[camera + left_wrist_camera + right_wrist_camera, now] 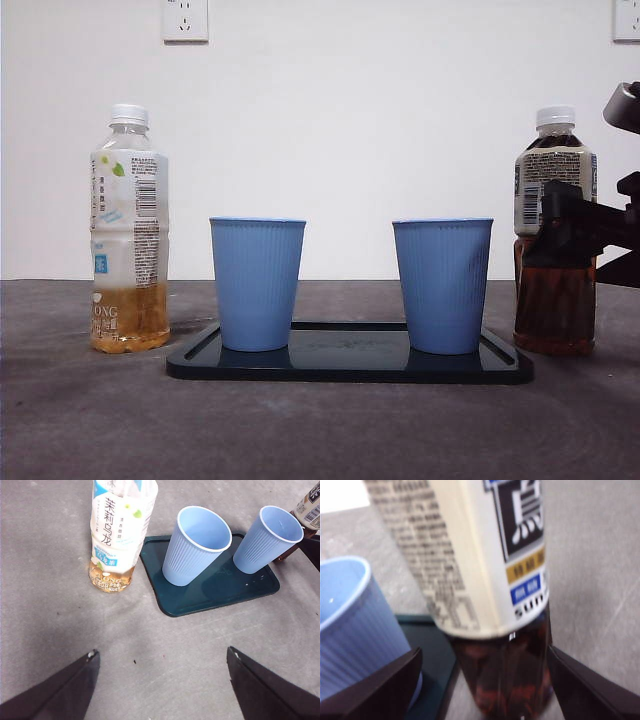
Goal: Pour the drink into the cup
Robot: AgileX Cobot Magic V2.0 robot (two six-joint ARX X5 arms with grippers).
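the right gripper (482, 680), jaws spread wide, is straddling the dark-tea plastic bottle (485, 580); closing to grasp it likely comes next.

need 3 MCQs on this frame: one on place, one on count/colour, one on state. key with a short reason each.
1. Where do the two blue cups stand?
A. on the bare table
B. on the dark tray
C. stacked in each other

2. How many bottles are in the scene?
A. one
B. two
C. three

3. What is the state of the right gripper?
A. open, jaws on either side of the dark tea bottle
B. lifting the bottle over a cup
C. shut, away from all things

Key:
1 B: both cups rest side by side on the tray.
2 B: the pale tea bottle stands at one end of the tray and the dark tea bottle at the other.
3 A: the right wrist view shows the jaws spread with the bottle between them, the bottle standing on the table.
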